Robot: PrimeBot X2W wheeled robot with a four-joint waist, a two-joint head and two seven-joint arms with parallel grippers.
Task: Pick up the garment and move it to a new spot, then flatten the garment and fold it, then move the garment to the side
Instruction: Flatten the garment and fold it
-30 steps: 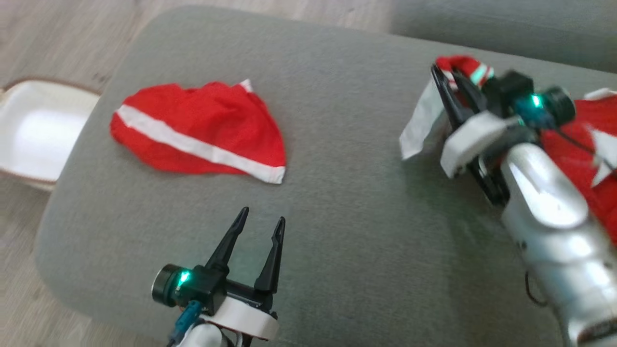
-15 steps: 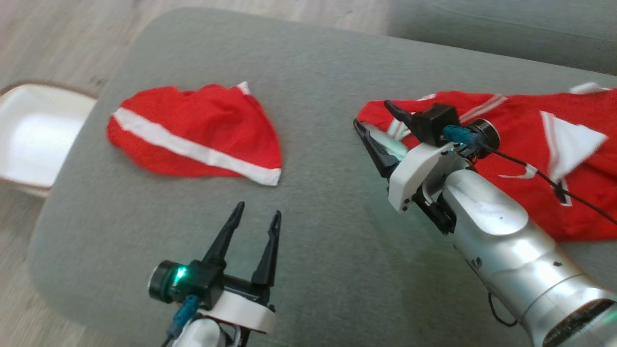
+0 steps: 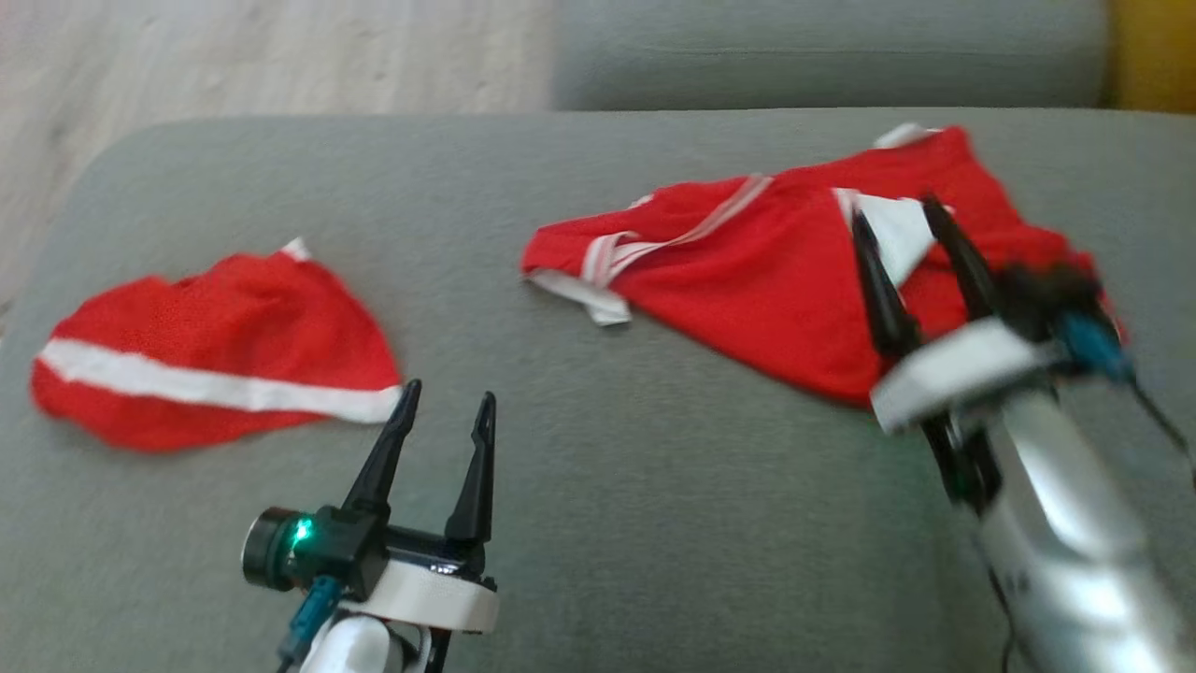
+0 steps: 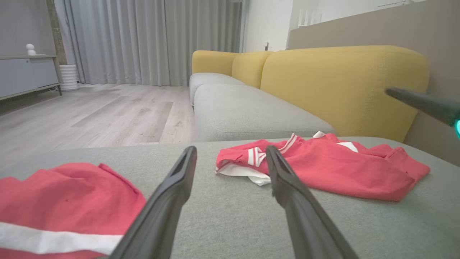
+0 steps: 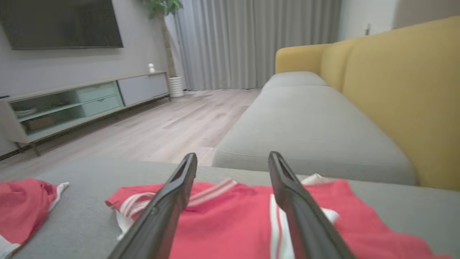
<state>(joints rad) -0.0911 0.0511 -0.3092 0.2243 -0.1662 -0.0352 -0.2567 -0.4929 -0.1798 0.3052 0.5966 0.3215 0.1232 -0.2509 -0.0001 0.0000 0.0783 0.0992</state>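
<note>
Grey sofa cushion (image 3: 654,486) holds the red shirt (image 3: 747,280); I see my right gripper (image 3: 892,209) spread, empty, over its right end, and my left gripper (image 3: 449,391) likewise spread, well left of it.

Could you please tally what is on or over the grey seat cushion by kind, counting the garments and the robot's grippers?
Red garments with white trim: 2 (left garment, right garment)
Dark two-finger grippers: 2 (left gripper, right gripper)
Total: 4
</note>
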